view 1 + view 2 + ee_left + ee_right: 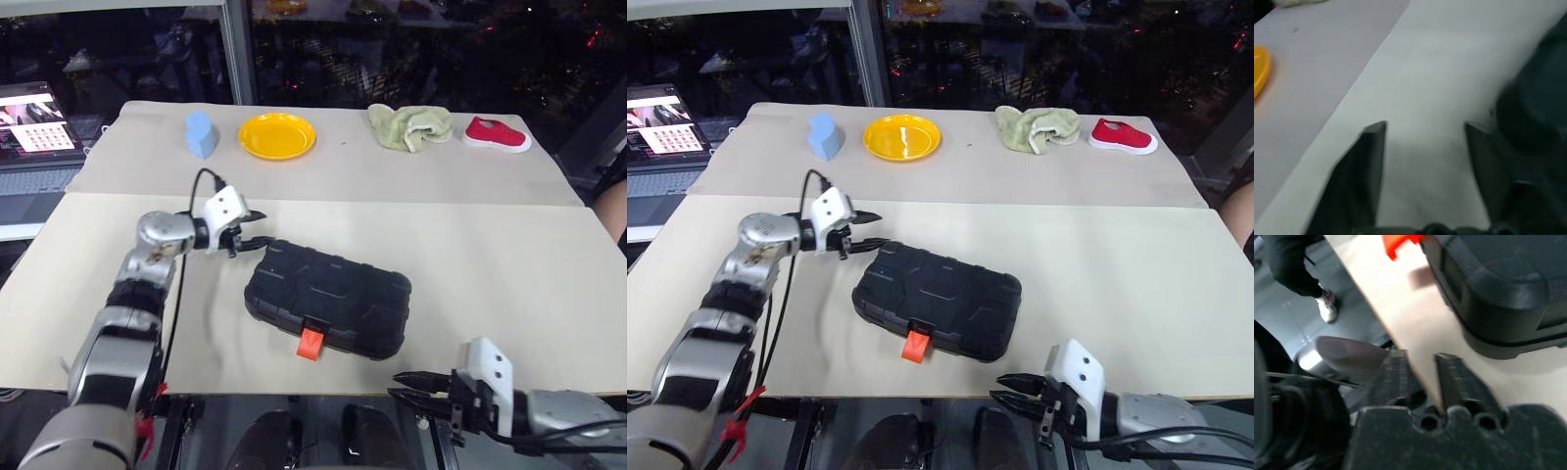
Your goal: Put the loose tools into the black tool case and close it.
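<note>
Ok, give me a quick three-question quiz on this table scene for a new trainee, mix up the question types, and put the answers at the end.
1. True or false: the black tool case lies with its lid down.
2. Which gripper is nearest the case's far left corner? A) left gripper B) right gripper
3. Fill the gap: the latch on the case's near edge is ___ in colour.

Key
1. False: the lid faces up, and no loose tools show.
2. A: its fingers stand apart, holding nothing; the right gripper hangs nearly shut at the near table edge.
3. Orange.
</note>
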You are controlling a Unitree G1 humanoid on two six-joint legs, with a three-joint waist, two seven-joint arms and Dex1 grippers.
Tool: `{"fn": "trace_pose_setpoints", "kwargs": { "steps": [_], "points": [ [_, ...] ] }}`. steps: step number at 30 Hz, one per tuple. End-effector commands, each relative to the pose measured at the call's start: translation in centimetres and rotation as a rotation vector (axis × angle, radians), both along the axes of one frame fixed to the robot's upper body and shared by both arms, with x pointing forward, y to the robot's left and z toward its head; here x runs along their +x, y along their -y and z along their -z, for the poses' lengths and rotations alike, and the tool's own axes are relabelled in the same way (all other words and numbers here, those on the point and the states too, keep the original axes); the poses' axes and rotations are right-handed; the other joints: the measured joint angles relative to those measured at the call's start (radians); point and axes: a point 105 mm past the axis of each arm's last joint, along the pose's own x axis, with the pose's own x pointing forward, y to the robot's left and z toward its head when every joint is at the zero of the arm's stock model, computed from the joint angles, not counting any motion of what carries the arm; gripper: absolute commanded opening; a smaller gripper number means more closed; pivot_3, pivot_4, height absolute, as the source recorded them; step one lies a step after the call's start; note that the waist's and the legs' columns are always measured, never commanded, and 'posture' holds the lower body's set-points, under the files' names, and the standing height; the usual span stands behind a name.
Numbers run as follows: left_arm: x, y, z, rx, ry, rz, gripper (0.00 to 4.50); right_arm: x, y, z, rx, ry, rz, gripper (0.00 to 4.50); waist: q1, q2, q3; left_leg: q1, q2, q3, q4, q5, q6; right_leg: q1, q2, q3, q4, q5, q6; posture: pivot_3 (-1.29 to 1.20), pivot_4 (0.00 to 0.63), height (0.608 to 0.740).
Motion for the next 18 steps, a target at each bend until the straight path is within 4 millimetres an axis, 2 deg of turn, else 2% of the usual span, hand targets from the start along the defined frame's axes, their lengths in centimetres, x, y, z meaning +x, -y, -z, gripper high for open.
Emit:
{"fn": "trace_pose_setpoints", "kwargs": {
  "steps": [1, 3, 4, 9, 15, 18],
  "points": [
    [0.3, 0.9, -0.1, 0.066, 0.022, 0.056, 1.1, 0.7, -0.5, 0.6, -0.025, 0.012, -0.011, 0.0, -0.001, 0.0, 0.0, 0.0, 0.0, 0.0, 0.0, 0.0, 0.001, 0.0, 0.0, 0.0, 0.0, 0.0, 0.0, 0.0, 0.15, 0.74],
    [0.2, 1.3, 0.2, 0.096, 0.016, 0.081, 0.27, 1.1, -0.6, 0.8, -0.039, 0.022, -0.011, 0.0, -0.005, 0.0, 0.0, -0.001, 0.0, 0.0, 0.0, 0.0, 0.004, -0.001, 0.0, 0.0, -0.001, 0.0, 0.0, 0.0, 0.15, 0.74],
    [0.0, 1.5, 0.5, 0.112, 0.004, 0.106, 0.04, 1.6, -0.5, 0.9, -0.053, 0.033, 0.001, 0.0, -0.006, 0.0, 0.0, -0.002, 0.0, 0.0, 0.0, 0.002, 0.008, -0.002, 0.0, 0.0, -0.001, 0.0, 0.001, 0.0, 0.15, 0.74],
    [-2.0, 1.6, 2.0, 0.188, -0.083, 0.259, 0.04, 4.0, 0.7, 0.7, -0.102, 0.103, 0.091, 0.0, -0.004, 0.0, 0.0, -0.018, 0.0, 0.0, 0.01, 0.002, 0.009, -0.019, 0.001, 0.0, 0.008, 0.0, 0.0, 0.0, 0.15, 0.74],
    [-4.8, 0.9, 3.2, 0.254, -0.198, 0.412, 0.04, 7.7, 3.3, -0.5, -0.134, 0.22, 0.255, 0.0, -0.006, 0.0, 0.0, -0.017, -0.001, 0.002, 0.012, 0.001, 0.012, -0.015, 0.0, 0.001, 0.007, 0.001, 0.003, 0.0, 0.15, 0.74],
    [-5.8, 0.7, 3.5, 0.258, -0.232, 0.444, 0.04, 8.9, 4.1, -1.2, -0.124, 0.247, 0.317, 0.0, -0.006, 0.001, -0.001, -0.015, -0.001, 0.002, 0.013, 0.001, 0.012, -0.014, -0.001, 0.002, 0.008, 0.002, 0.003, 0.0, 0.15, 0.74]
  ]
}}
